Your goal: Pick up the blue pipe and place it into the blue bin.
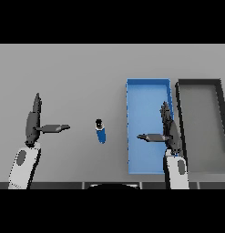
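Two hands, one pipe, two bins.

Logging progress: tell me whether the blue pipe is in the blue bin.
Out. The blue pipe lies on the grey table, left of the blue bin, touching neither hand.

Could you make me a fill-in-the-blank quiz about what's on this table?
The blue pipe lies on the ____, not in a bin.
The blue bin sits between the pipe and the ____ bin.
The right hand hovers over the ____ bin.
Both hands, including the left hand, are ____.

Missing words: table; grey; blue; open
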`<move>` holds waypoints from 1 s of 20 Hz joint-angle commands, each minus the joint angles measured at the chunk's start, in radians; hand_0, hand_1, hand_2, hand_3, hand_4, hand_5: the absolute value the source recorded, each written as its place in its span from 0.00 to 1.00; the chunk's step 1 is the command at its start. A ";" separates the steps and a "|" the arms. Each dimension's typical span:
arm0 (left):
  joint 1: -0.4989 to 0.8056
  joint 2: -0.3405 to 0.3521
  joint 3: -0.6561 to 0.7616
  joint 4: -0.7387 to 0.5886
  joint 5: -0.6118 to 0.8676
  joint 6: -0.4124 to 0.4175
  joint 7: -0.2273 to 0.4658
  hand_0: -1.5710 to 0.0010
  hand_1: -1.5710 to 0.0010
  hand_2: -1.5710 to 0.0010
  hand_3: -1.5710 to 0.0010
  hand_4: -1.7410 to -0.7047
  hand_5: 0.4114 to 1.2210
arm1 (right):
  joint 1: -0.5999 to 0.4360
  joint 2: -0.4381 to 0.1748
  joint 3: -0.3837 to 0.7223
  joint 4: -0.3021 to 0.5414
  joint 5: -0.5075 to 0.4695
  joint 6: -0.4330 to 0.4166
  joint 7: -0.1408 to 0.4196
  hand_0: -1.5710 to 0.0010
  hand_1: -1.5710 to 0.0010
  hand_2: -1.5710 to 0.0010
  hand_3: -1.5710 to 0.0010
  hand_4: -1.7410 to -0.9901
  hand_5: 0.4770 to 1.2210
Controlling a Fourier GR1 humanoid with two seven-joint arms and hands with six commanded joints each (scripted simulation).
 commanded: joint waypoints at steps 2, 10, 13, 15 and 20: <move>-0.003 -0.004 -0.003 0.000 -0.003 0.003 -0.004 1.00 1.00 1.00 1.00 0.71 0.22 | -0.002 -0.004 -0.004 0.002 -0.003 0.001 0.001 1.00 1.00 1.00 1.00 0.69 0.17; 0.059 0.132 -0.075 -0.027 -0.034 -0.207 -0.130 1.00 1.00 1.00 1.00 0.71 0.22 | 0.075 -0.131 0.054 -0.077 0.089 0.077 -0.096 1.00 1.00 1.00 1.00 0.68 0.16; 0.066 0.154 -0.084 -0.049 -0.027 -0.238 -0.125 1.00 1.00 1.00 1.00 0.71 0.22 | 0.074 -0.141 0.064 -0.087 0.101 0.082 -0.063 1.00 1.00 1.00 1.00 0.68 0.16; 0.077 0.167 -0.080 -0.047 0.001 -0.283 -0.151 1.00 1.00 1.00 1.00 0.70 0.22 | 0.091 -0.143 0.071 -0.103 0.110 0.080 -0.080 1.00 1.00 1.00 1.00 0.69 0.15; 0.084 0.208 -0.149 -0.103 -0.002 -0.399 -0.146 1.00 1.00 1.00 1.00 0.69 0.19 | 0.081 -0.145 0.076 -0.111 0.109 0.086 -0.086 1.00 1.00 1.00 1.00 0.69 0.16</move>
